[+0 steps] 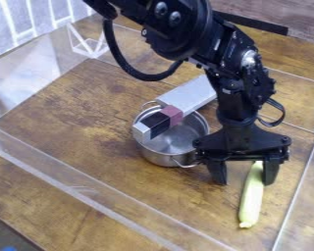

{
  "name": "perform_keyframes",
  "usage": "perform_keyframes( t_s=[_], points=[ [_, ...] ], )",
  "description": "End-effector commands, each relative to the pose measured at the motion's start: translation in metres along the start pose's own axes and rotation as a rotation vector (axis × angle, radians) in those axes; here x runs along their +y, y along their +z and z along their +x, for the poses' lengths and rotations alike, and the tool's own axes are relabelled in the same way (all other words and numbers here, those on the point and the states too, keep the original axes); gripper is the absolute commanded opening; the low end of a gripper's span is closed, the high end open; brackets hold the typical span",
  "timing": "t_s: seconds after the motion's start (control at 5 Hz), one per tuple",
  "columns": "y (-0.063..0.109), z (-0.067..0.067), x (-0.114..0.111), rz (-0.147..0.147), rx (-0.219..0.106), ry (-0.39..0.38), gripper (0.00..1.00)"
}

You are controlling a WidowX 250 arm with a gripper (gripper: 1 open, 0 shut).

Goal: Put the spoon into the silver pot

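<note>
The silver pot (168, 145) sits in the middle of the wooden table, round and shiny with low walls. The spoon (251, 200) lies on the wood to the pot's right, its pale yellow-green handle pointing toward the front edge; its upper end is tucked between the fingers. My gripper (245, 171) hangs open just above that upper end, one dark finger (222, 169) on its left and the other (271, 167) on its right. Nothing is held between them.
A grey rectangular block with a maroon end (169, 109) rests across the pot's rim and leans back to the right. A clear plastic wall (81, 186) runs along the table's left and front. The black arm (206, 44) reaches in from the top.
</note>
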State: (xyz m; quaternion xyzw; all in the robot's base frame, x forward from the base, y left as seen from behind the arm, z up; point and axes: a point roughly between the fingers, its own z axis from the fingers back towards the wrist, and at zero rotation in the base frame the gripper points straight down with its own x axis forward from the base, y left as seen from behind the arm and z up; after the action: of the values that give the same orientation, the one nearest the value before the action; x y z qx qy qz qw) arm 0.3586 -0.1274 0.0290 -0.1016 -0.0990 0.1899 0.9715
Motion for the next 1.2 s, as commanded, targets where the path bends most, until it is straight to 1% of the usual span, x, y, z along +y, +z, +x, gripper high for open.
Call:
perform_keyframes(
  t_s=[0.0, 0.2, 0.4, 0.8, 1.0],
  points=[
    [0.003, 0.012, 0.002, 0.001, -0.015, 0.032, 0.00],
    [0.004, 0.015, 0.005, 0.006, -0.014, 0.026, 0.00],
    [0.011, 0.018, 0.004, 0.012, -0.011, 0.001, 0.00],
    [0.017, 0.012, -0.008, 0.029, -0.017, 0.008, 0.00],
    [0.018, 0.017, 0.003, 0.029, -0.019, 0.010, 0.00]
  ],
)
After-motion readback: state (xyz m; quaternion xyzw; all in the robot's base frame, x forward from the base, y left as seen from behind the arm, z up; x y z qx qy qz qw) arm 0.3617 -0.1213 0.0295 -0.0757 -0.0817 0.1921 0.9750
